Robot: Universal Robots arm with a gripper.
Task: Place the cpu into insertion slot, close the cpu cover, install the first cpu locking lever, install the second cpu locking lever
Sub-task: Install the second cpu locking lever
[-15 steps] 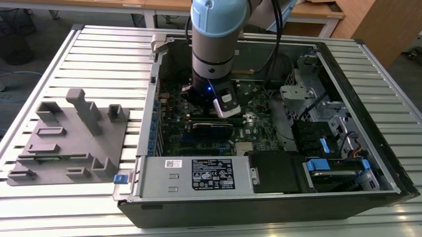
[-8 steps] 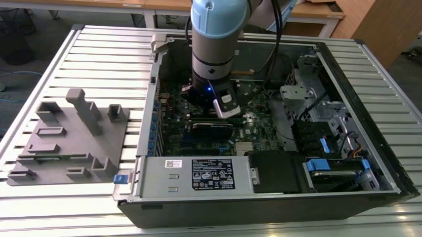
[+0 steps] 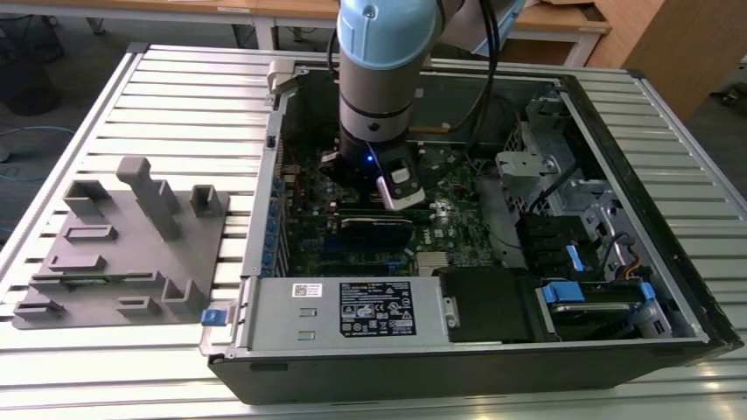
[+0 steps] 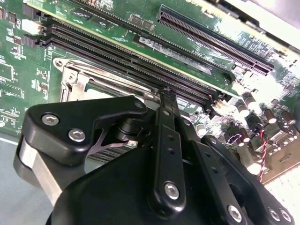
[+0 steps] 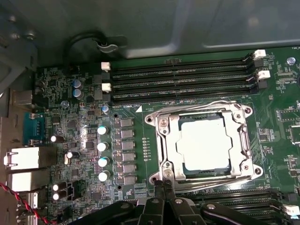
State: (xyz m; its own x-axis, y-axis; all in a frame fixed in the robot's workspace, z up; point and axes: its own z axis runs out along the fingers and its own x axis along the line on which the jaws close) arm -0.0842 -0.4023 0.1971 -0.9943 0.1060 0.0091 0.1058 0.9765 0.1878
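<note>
In the exterior view, the arm point(image 3: 376, 79) reaches straight down into an open computer case point(image 3: 467, 350) that lies on its side on a slatted metal bench point(image 3: 175, 79). The arm's lower end hangs over the green circuit board point(image 3: 450, 227) near the middle of the case. A grey plastic holder point(image 3: 129, 245) with upright posts lies on the bench at the exterior view's left, close beside the case.

In the second wrist view, the claw point(image 4: 166, 96) shows from close behind: its black fingers point(image 4: 165, 136) run together to a narrow tip, drawn shut with nothing between them. The tip stands just at the edge of the silver cover point(image 4: 77, 79), beside the long black memory slots point(image 4: 131, 61). Whether the tip touches metal I cannot tell.

In the first wrist view, the chip point(image 5: 206, 143) lies flat in the socket point(image 5: 234, 169), its pale metal top showing through the square window of the cover point(image 5: 165, 140), which lies down over it. A thin wire lever point(image 5: 201, 105) runs along the cover's side next to the memory slots point(image 5: 183, 79), and another point(image 5: 215, 183) lies along the opposite side. The claw point(image 5: 163, 183), tips together, stands at the corner of the cover by a screw, next to the end of that second lever. It holds nothing.
</note>
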